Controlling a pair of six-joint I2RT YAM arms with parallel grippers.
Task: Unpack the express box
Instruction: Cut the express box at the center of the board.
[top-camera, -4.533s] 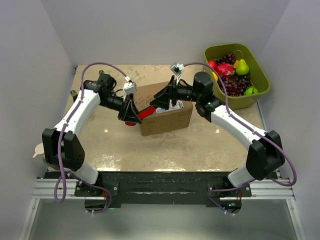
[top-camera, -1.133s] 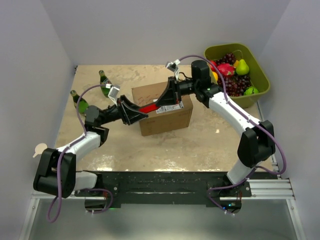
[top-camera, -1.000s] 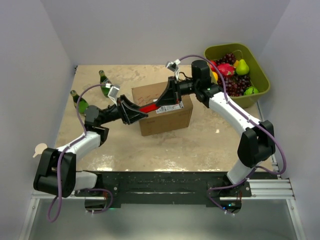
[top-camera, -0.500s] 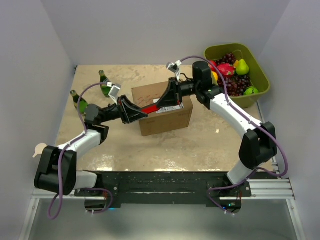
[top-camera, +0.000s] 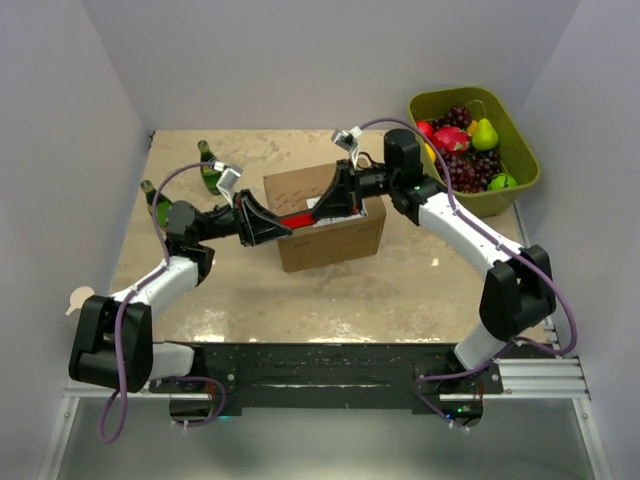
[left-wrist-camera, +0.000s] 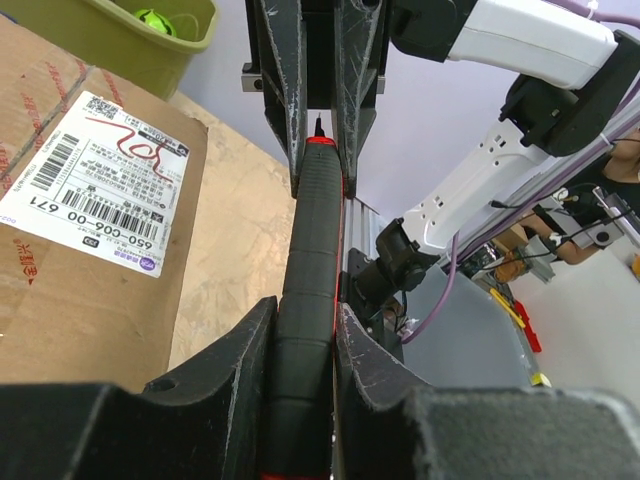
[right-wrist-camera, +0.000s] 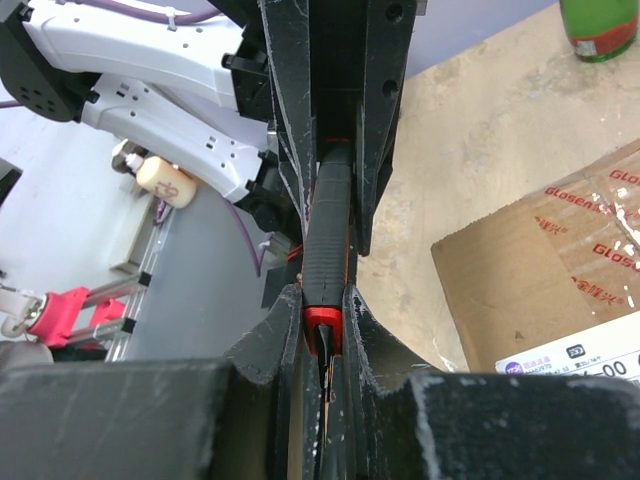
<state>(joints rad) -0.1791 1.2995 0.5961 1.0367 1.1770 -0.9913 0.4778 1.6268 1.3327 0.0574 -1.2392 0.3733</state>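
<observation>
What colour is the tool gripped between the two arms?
The tool is red with a black ribbed face, clearest in the left wrist view.

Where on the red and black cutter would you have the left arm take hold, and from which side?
The ribbed handle of the cutter, from its left end, pinching the narrow sides: it is long and straight, and the right tool holds the other end.

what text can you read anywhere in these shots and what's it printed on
"650-C04-00" and "671": white shipping label on the cardboard box; fourth character uncertain.
"Glosen...": red print on the box, rest cut off.
The label's small print, its red handwriting and the green bottle's label: too blurred to read.
</observation>
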